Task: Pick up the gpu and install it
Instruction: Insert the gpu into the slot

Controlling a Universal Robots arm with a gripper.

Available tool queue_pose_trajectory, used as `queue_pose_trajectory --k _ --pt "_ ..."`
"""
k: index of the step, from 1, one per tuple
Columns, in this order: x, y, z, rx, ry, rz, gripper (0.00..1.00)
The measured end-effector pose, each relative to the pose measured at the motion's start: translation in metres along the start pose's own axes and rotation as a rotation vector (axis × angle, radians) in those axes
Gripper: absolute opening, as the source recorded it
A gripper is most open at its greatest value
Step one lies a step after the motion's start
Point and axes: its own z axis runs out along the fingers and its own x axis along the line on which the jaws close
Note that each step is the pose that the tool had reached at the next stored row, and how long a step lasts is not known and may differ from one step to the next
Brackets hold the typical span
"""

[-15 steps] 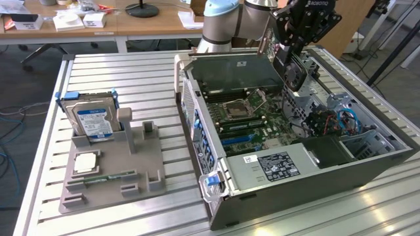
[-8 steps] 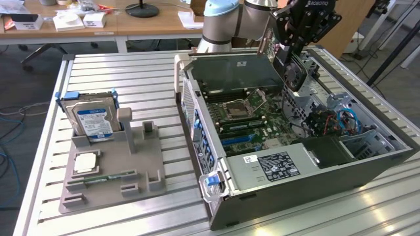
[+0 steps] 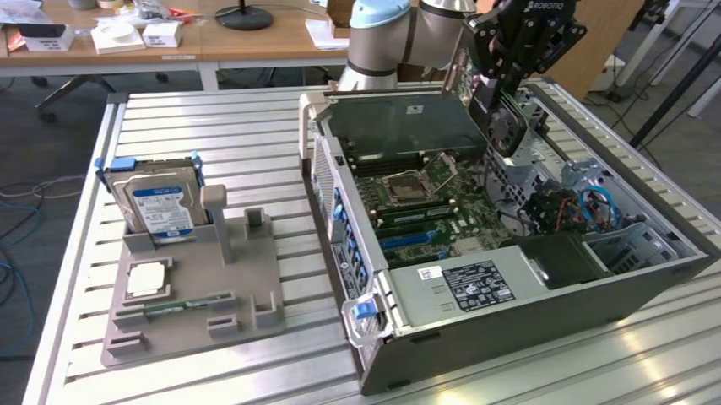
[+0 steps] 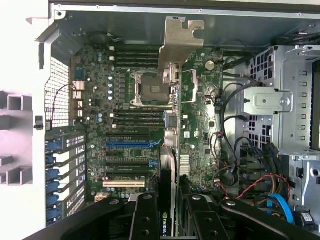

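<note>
1. Gripper point(image 3: 504, 84) hangs over the open computer case point(image 3: 507, 337). Its jaws are clamped on the gpu point(image 3: 505, 118), and the card is held on edge above the motherboard point(image 3: 417, 211).
2. Exterior view: the black fan side of the card shows. The card's upper part is hidden behind the gripper body. I can't tell how far the lower edge is from the board, but it looks clear of it.
3. Wrist view: the gpu point(image 4: 169, 180) is edge-on between the two black fingers point(image 4: 145, 220). The gripper point(image 4: 170, 220) is cut off by the frame edge, so the contact faces are hard to make out. An NVIDIA label is readable on the card edge near the fingers.
4. The silver end bracket point(image 4: 178, 42) is at the card's far end and overlaps part of the CPU socket point(image 4: 150, 87).
5. The card hides the strip of motherboard point(image 4: 125, 100) directly under it, so I can't tell which slot it lines up with. The blue slot point(image 4: 127, 143) lies just beside the card's edge.
6. The power supply point(image 3: 474, 283) is in the near end of the case, with its label facing up. The cables past the card are tangled and partly hidden.
7. At the exterior view's left, a grey holder point(image 3: 214, 278) sits on the table point(image 3: 225, 126) beside the case. A hard drive point(image 3: 161, 207) stands upright in it and a memory stick point(image 3: 169, 305) lies flat.
8. The arm is cut off at the frame's top edge.
</note>
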Motion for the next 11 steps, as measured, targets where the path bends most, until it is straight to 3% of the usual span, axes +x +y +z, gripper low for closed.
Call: queue_pose_trajectory --k 11 --pt "0.0 -0.0001 0.0013 -0.0043 0.0084 -0.184 0.26"
